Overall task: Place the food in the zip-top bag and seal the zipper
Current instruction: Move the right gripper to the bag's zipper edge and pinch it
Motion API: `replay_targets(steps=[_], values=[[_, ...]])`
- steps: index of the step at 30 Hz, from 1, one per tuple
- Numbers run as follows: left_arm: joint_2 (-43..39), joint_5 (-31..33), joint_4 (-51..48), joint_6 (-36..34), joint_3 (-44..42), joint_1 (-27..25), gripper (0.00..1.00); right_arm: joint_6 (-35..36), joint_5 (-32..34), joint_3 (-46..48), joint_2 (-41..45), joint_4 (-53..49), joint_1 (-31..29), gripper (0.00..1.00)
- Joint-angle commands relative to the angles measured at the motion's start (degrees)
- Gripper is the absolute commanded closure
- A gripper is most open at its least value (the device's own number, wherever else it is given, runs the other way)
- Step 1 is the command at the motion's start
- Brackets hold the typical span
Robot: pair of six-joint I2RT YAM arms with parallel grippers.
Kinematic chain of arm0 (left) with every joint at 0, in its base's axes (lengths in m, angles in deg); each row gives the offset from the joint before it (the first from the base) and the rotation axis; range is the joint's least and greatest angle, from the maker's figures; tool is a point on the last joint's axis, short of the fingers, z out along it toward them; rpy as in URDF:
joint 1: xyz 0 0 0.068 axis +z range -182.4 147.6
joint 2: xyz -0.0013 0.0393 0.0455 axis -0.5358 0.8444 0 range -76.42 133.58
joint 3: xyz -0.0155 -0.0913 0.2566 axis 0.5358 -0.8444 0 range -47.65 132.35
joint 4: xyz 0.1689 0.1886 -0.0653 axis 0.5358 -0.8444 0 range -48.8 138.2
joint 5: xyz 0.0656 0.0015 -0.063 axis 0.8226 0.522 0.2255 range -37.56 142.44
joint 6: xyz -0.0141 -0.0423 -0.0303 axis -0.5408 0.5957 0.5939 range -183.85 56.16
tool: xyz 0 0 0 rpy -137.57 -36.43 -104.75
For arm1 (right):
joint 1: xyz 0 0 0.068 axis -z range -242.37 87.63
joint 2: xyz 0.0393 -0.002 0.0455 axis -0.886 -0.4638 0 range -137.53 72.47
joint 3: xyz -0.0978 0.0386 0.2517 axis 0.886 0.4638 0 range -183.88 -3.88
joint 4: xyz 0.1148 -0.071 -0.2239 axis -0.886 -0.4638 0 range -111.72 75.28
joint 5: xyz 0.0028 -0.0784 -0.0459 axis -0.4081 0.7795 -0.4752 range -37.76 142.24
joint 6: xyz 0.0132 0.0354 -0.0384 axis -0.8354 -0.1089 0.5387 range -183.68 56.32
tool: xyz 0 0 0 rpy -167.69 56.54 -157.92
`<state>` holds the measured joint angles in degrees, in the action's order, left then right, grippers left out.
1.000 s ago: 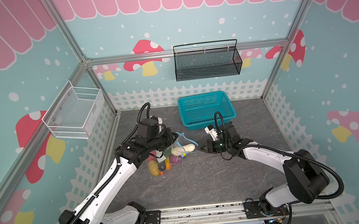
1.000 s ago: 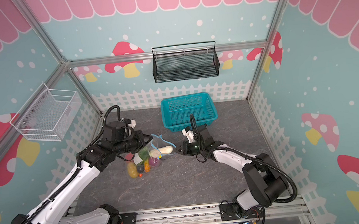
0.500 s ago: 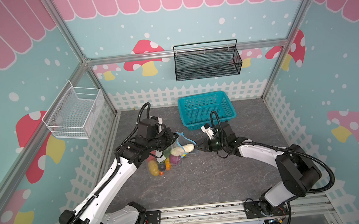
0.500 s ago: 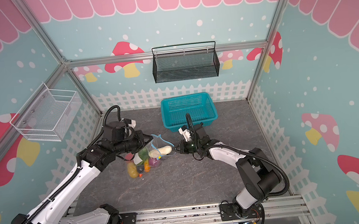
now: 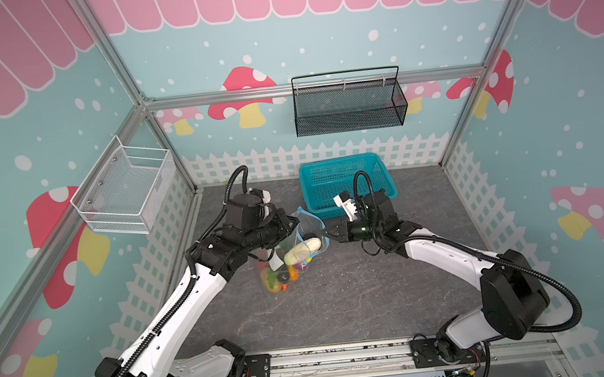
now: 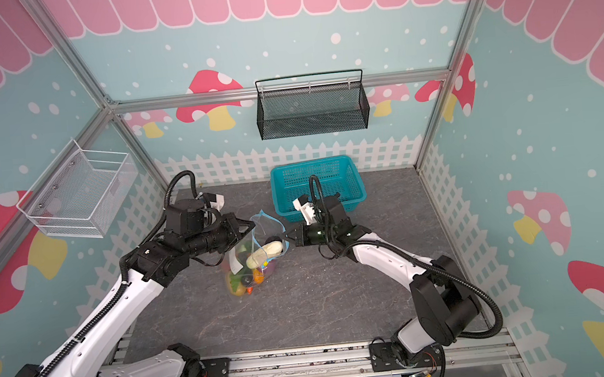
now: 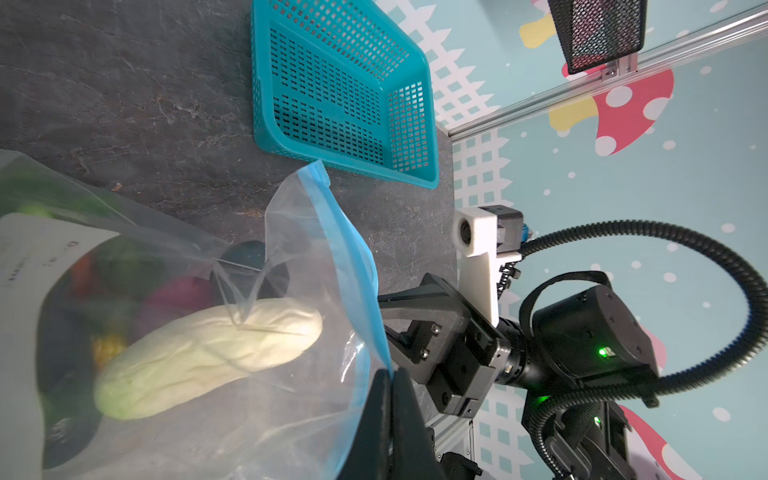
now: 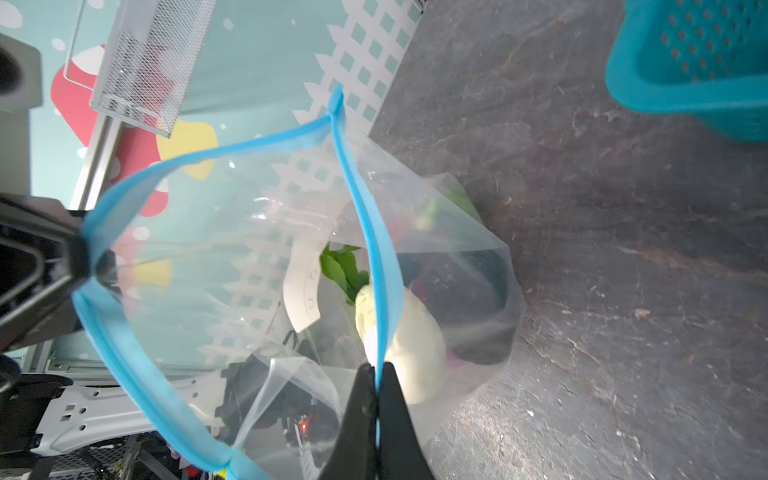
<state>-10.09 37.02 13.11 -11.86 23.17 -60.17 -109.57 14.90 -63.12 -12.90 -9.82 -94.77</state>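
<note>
Left pincer (image 7: pixel 391 372), right pincer (image 8: pixel 376 368): each clenched on crinkly clear zip-top bag (image 8: pixel 457 232), opposite sides of blue zipper (image 8: pixel 384 274)

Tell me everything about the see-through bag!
The bag is clear, crinkly plastic with a white label and a blue zipper strip around its open mouth. It sits on the dark table, toy vegetables inside, a white radish on top. The left pincer and right pincer pinch the strip on opposite sides.
</note>
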Motion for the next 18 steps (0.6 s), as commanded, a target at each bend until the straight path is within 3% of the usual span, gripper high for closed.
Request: replay_targets(steps=[1,7,18], values=[[-0.8,1.9,-1.3,-1.1,2.7,0.3,1.0,3.0,1.6,-4.4,2.2,-3.1,-0.9,1.0],[-2.1,5.8,-3.6,-2.7,3.4,0.3,1.0,6.2,3.9,-11.8,2.7,-8.2,-3.0,1.0],[0.9,4.3,-2.8,-2.5,5.2,-1.8,1.0,7.7,5.4,-16.9,2.9,-10.5,-6.3,1.0]])
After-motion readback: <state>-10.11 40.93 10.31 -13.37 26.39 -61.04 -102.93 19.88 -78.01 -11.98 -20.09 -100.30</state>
